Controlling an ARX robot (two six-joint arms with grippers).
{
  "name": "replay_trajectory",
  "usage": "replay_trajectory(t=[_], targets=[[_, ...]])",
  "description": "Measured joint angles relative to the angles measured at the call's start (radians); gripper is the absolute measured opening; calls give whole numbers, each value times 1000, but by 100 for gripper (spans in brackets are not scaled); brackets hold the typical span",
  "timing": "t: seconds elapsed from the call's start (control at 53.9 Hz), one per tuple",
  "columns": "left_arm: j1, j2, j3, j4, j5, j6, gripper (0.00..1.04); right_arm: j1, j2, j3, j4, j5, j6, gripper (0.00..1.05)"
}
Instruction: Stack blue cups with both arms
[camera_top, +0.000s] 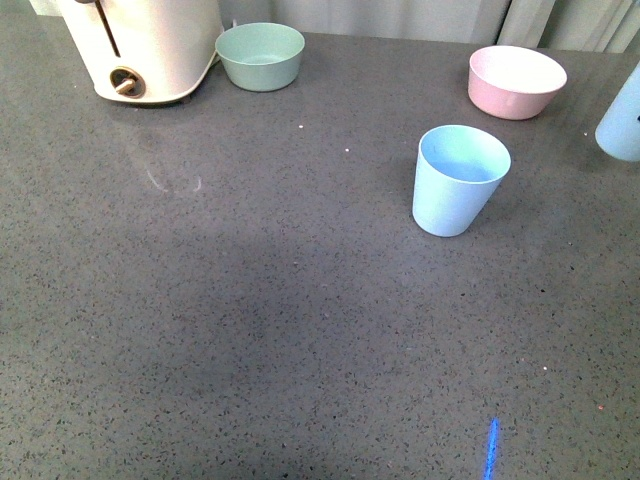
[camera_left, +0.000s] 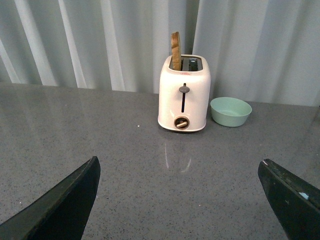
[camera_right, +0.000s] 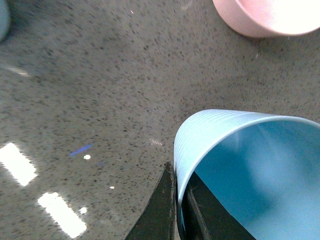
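Observation:
One blue cup (camera_top: 458, 180) stands upright and open-topped on the grey counter, right of centre. A second blue cup (camera_top: 622, 125) shows only partly at the right edge of the front view, with neither arm visible there. In the right wrist view my right gripper (camera_right: 178, 200) is shut on the wall of this blue cup (camera_right: 240, 165), one finger outside and one inside the rim. My left gripper (camera_left: 180, 200) is open above bare counter, holding nothing, its fingers (camera_left: 65, 210) far apart.
A pink bowl (camera_top: 515, 80) sits behind the standing cup and appears close by in the right wrist view (camera_right: 270, 17). At the back left are a mint-green bowl (camera_top: 260, 55) and a white toaster (camera_top: 150, 45). The toaster (camera_left: 183, 95) holds a slice of bread.

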Motion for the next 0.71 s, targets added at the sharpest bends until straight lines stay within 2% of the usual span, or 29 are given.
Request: replay_trajectory(t=[0.111, 0.241, 0.52, 0.706], targets=[[0, 0, 0, 0, 0, 0, 96, 35, -106, -22, -40, -57, -7, 2], [0, 0, 0, 0, 0, 0, 96, 134, -204, -23, -74, -123, 9, 2], [0, 0, 0, 0, 0, 0, 96, 302, -219, -63, -66, -107, 39, 2], [0, 0, 0, 0, 0, 0, 96, 338, -210, -80, -55, -95, 55, 2]])
